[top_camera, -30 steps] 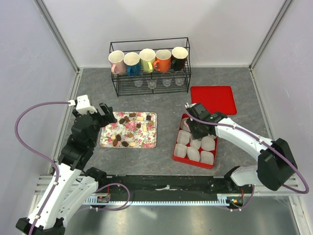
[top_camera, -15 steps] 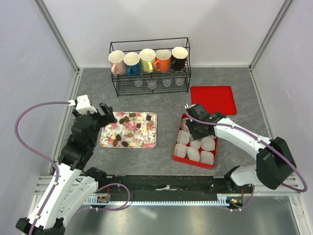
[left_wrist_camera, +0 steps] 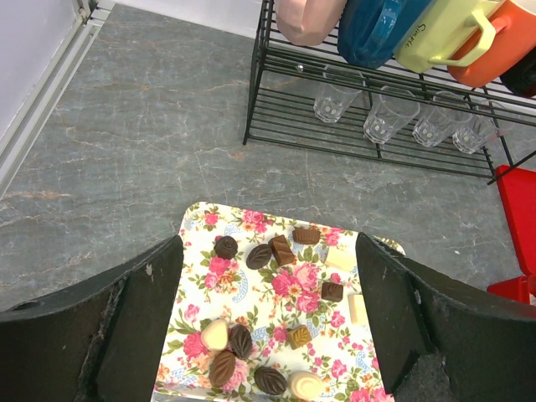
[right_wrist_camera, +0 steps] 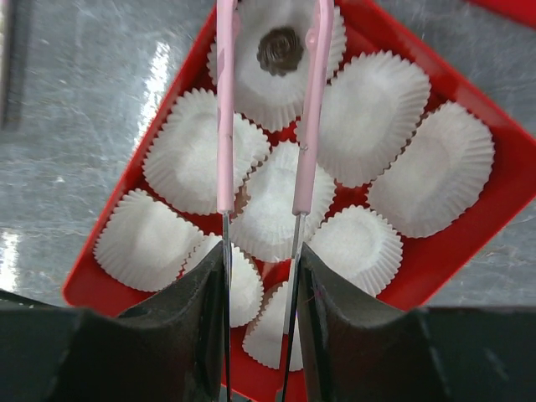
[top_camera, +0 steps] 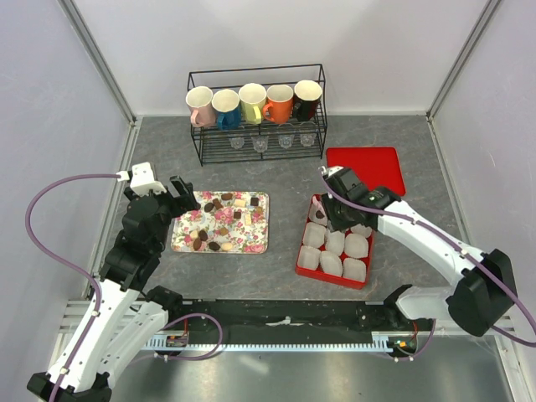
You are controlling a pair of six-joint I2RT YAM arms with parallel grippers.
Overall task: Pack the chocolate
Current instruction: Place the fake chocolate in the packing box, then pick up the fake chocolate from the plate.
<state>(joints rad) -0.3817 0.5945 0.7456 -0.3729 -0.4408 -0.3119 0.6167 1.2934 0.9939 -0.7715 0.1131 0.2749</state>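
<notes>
Chocolate (right_wrist_camera: 280, 50), one piece in paper cup (right_wrist_camera: 268, 99); right gripper (right_wrist_camera: 260, 280) clamped on pink tweezers (right_wrist_camera: 308, 126); left gripper (left_wrist_camera: 268, 301) wide over tray (left_wrist_camera: 203, 251).

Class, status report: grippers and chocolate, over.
Left gripper open over floral tray. Right gripper holds pink tweezers above red box. One chocolate in paper cup, rest on tray. No obstruction seen.

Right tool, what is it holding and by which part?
Pink tweezers, clamped across both arms near their back end. The chocolate between the arms looks untouched.
</notes>
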